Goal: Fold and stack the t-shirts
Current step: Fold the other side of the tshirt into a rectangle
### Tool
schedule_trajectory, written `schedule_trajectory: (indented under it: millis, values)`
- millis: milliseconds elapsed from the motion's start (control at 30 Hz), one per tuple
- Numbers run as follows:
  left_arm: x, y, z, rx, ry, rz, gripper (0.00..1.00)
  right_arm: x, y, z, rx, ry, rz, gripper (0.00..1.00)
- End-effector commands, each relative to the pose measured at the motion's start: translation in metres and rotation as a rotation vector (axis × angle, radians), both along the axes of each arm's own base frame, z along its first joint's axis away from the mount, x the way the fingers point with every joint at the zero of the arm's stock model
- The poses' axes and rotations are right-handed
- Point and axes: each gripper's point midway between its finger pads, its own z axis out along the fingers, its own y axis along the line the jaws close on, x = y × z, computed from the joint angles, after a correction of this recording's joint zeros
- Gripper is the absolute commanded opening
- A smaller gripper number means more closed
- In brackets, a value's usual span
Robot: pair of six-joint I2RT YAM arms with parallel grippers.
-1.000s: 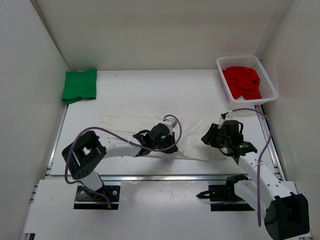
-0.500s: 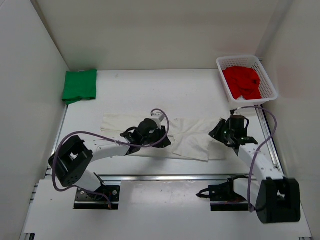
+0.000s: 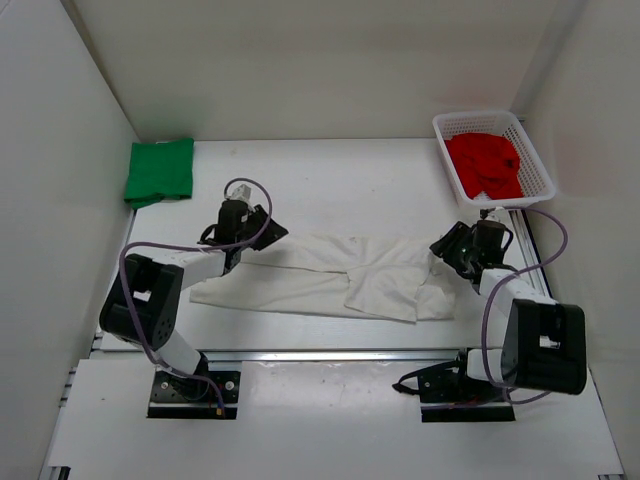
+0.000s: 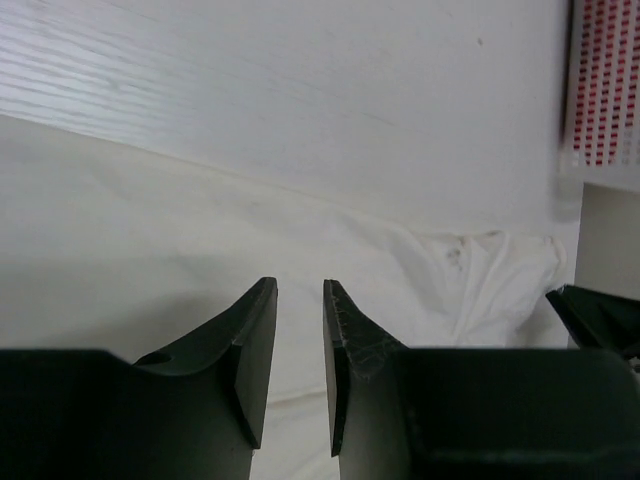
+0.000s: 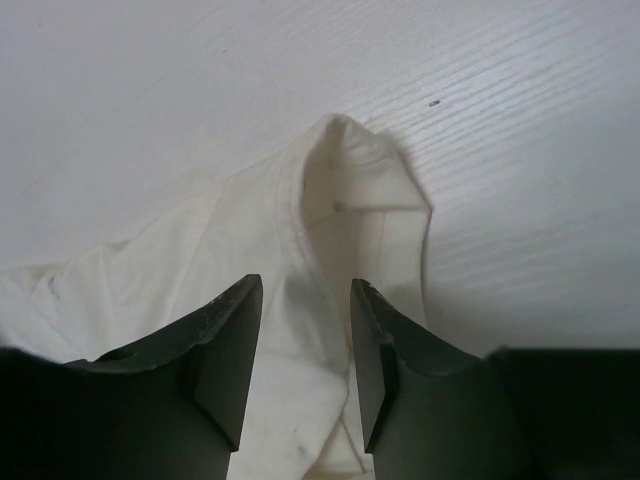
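Three t-shirts are in view: one green t-shirt (image 3: 159, 170) at upper left, one off-white t-shirt (image 3: 320, 275) across the centre of the single counter (image 3: 340, 190), and one red t-shirt (image 3: 485, 165) at upper right. There is one white mesh basket (image 3: 447, 150). Two arms show, the left arm (image 3: 195, 265) and the right arm (image 3: 508, 285), each with two fingers (image 4: 250, 345).

White table (image 3: 330, 190) with faint wood grain, boxed in on three sides by plain white panels: left wall (image 3: 50, 200), far wall (image 3: 320, 70), right wall (image 3: 600, 130). Along the near edge, a silver metal rail (image 3: 330, 353); nearer still, a white board (image 3: 320, 420). Even, diffuse light; soft shadows in the far corners.
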Motion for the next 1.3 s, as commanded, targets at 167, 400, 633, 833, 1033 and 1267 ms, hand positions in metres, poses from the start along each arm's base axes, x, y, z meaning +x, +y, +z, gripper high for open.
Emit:
schedule_trajectory:
  millis: [167, 400, 633, 833, 1033, 1267]
  values:
    - [0.017, 0.04, -0.024, -0.077, 0.078, 0.12, 0.35, 0.032, 0.001, 0.006, 0.019, -0.068, 0.011, 0.3]
    - [0.005, 0.092, -0.051, -0.138, 0.142, 0.277, 0.33, 0.042, -0.007, 0.009, 0.01, -0.066, -0.029, 0.09]
    - [-0.001, 0.135, -0.067, -0.196, 0.19, 0.413, 0.32, 0.049, -0.033, -0.006, -0.036, 0.015, -0.099, 0.02]
    - [0.0, 0.146, -0.054, -0.188, 0.149, 0.449, 0.32, 0.073, -0.019, -0.01, 0.007, 0.036, -0.04, 0.19]
    - [0.01, 0.138, 0.017, -0.16, -0.034, 0.42, 0.35, 0.074, -0.015, 0.042, -0.059, -0.041, -0.043, 0.44]
    - [-0.013, 0.077, 0.075, -0.059, -0.206, 0.22, 0.42, 0.032, -0.001, 0.082, -0.174, -0.162, -0.067, 0.37]
